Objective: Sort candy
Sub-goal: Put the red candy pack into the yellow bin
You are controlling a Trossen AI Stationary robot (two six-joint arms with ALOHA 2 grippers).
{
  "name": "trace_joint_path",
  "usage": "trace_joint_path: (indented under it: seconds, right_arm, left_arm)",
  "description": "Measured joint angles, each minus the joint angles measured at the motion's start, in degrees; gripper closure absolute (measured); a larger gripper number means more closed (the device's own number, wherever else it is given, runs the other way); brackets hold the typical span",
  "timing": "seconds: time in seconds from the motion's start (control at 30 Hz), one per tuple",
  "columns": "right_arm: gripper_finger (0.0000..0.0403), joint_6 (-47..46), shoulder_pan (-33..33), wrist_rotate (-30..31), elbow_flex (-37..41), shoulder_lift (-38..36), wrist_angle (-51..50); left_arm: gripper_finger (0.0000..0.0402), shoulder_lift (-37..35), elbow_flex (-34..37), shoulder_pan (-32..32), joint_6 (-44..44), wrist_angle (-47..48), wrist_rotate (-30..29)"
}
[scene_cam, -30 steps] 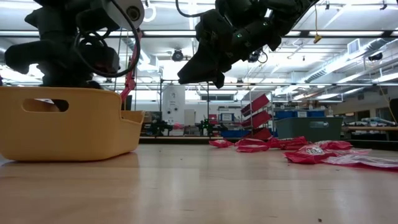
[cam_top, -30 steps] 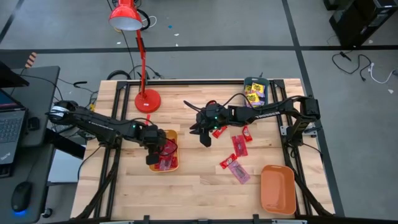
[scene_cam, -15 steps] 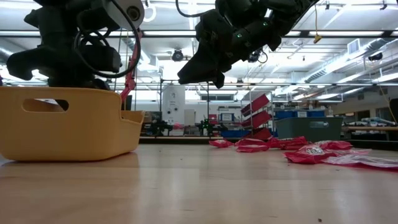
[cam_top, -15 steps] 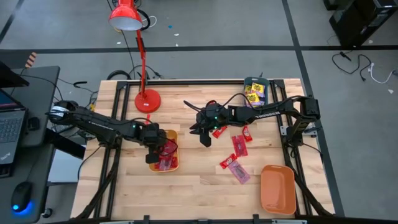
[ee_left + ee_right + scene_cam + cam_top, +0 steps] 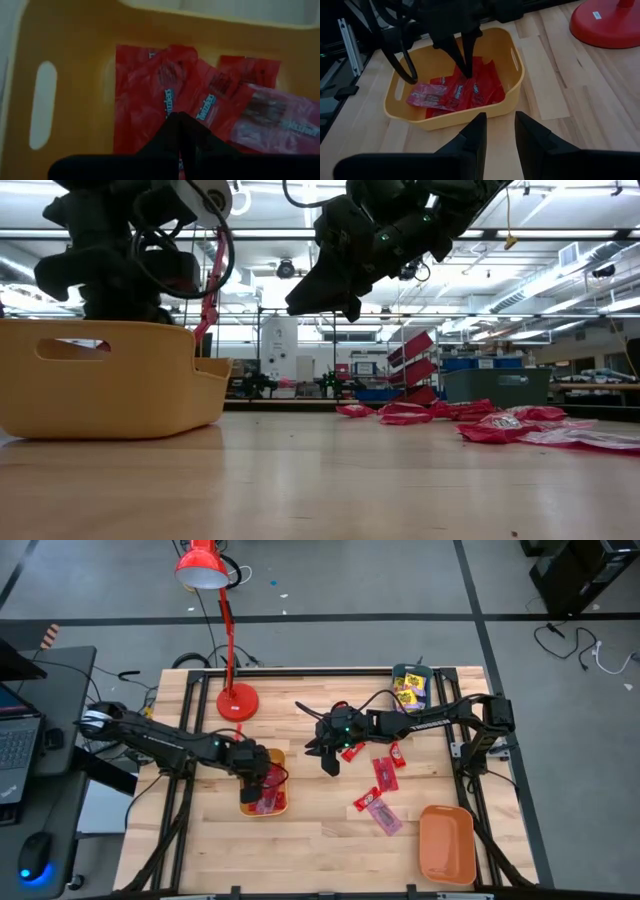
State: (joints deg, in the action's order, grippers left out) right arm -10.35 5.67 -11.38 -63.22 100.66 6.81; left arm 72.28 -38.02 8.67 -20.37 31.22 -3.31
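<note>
**Left pincer down in the yellow tray, right one waiting**

The left pincer (image 5: 462,52) is clenched, its tips down among the red candy (image 5: 165,95) in the yellow tray (image 5: 515,75). The closed tips seem to be nudging or settling the pile rather than gripping a piece, though whether one is pinched cannot be told. The right pincer (image 5: 328,762) hangs above the surface (image 5: 320,830) just beside that tray, fingers (image 5: 472,132) parted with nothing between them, probably waiting for its turn. More red candy and a pinkish packet (image 5: 386,817) lie loose mid-surface, still unsorted. Yellow packets fill the teal tray (image 5: 410,670) at the far edge; the orange tray (image 5: 446,845) holds nothing visible, likely meant for pink.
</note>
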Motion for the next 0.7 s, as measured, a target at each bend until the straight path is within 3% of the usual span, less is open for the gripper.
trace_joint_path:
  seconds: [0.7]
  right_arm:
    - [0.0315, -0.24, -0.39, 0.00, 0.00, 0.00, 0.00]
  left_arm:
    - [0.0399, 3.44, 0.00, -0.02, -3.02, -0.74, 7.42]
